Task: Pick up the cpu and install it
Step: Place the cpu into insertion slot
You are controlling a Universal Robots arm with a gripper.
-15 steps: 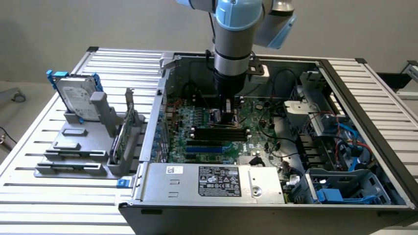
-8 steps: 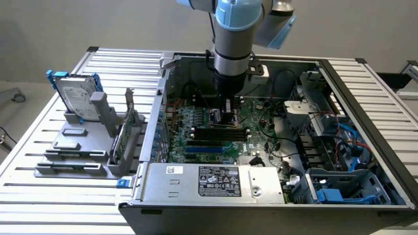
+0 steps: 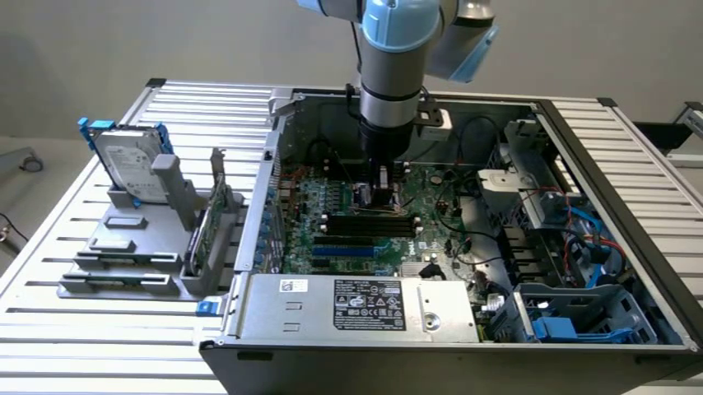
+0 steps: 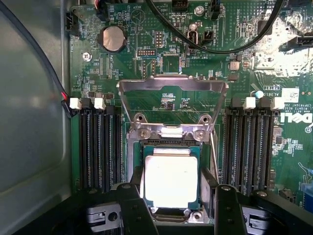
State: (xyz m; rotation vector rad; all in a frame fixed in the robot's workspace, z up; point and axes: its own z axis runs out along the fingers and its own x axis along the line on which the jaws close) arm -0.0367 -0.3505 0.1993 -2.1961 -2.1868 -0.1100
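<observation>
In the wrist view the cpu (image 4: 171, 181), a small square chip with a bright silver top, lies flat inside the socket frame (image 4: 171, 144) on the green motherboard. The socket's metal load plate (image 4: 171, 85) is flipped up and open behind it. My gripper (image 4: 178, 198) straddles the cpu, one dark finger on each side. One finger (image 4: 133, 205) sits close to the chip's edge, while a gap shows between the chip and the other finger (image 4: 227, 205). The jaws stand open. In the exterior view the gripper (image 3: 379, 188) reaches down into the open computer case (image 3: 363, 304), over the motherboard.
Black memory slots (image 4: 98, 147) flank the socket on both sides, and black cables (image 4: 215, 46) loop over the board behind it. On the exterior view's left, a grey fixture (image 3: 132, 247) holds a silver hard drive (image 3: 127, 164) with blue brackets. The power supply (image 3: 368, 304) sits at the case's front.
</observation>
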